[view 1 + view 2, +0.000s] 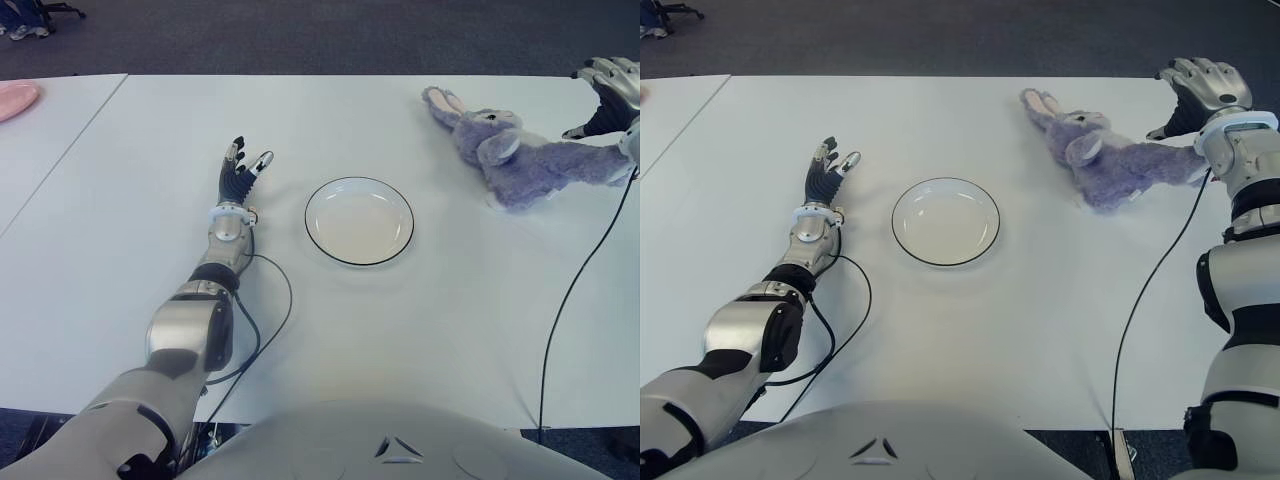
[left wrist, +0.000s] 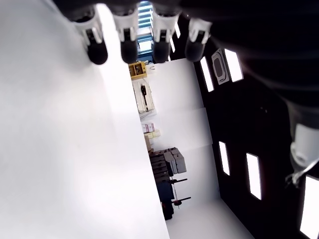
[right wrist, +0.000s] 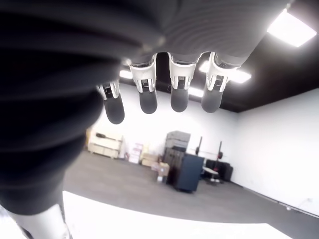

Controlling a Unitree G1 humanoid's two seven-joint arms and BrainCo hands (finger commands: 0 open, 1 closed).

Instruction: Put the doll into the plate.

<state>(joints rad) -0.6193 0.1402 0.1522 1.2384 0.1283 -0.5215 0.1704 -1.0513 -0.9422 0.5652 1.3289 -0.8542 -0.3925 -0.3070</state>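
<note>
On the white table, in the left eye view, the plate stands near the middle and holds nothing, while the doll, a purple plush rabbit, lies on its side well to the right of it, with the ears pointing toward the far edge. The right hand shows just behind the doll's rear end, at the far right corner; its fingers are spread and hold nothing, so I judge it is placed there to come down on the doll. The left hand shows to the left of the plate, fingers apart and empty, probably kept out of the way. In the right eye view the same layout is clearer: the right hand is beside the doll and not around it, and the plate is between the two arms. In the left wrist view the fingertips are straight, with nothing between them and the table. In the right wrist view the fingers also hang extended and grasp nothing, so the grasp is not yet made.
</note>
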